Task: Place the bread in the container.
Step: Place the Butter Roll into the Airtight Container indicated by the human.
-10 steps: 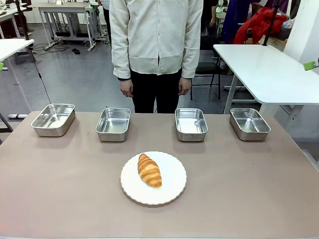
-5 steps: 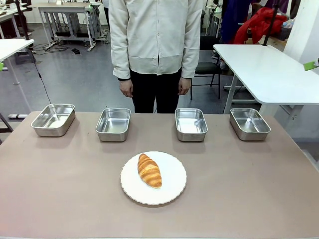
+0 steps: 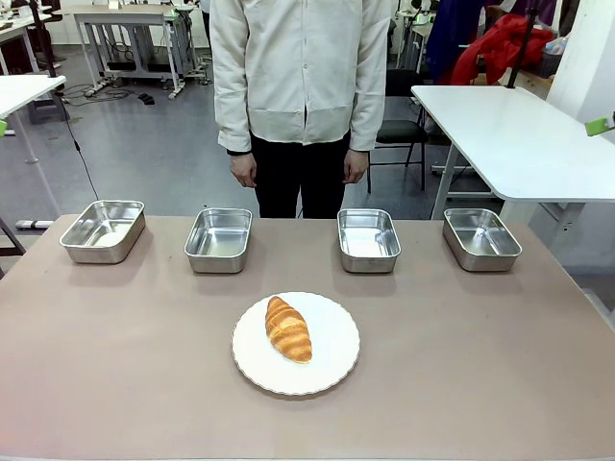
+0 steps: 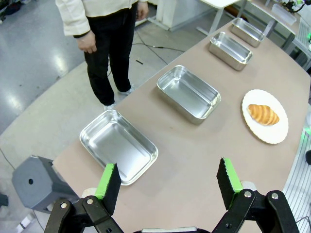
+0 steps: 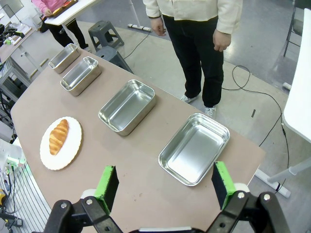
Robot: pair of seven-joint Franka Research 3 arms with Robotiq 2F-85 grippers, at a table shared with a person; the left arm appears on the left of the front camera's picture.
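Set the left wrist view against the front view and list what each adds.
Left wrist view adds the left gripper, open above the table, and a grey stool on the floor. Front view adds red cloth and a far workbench. Shared: the croissant on the white plate, four empty steel pans in a row, the standing person.

Golden, glossy croissant [image 3: 288, 328] lies slantwise on the white plate [image 3: 333, 357], mid-table; four empty steel pans [image 3: 217, 264] sit in a row beyond it.

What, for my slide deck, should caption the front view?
Croissant on a white plate, four empty steel pans in a row beyond it, person standing behind the table.
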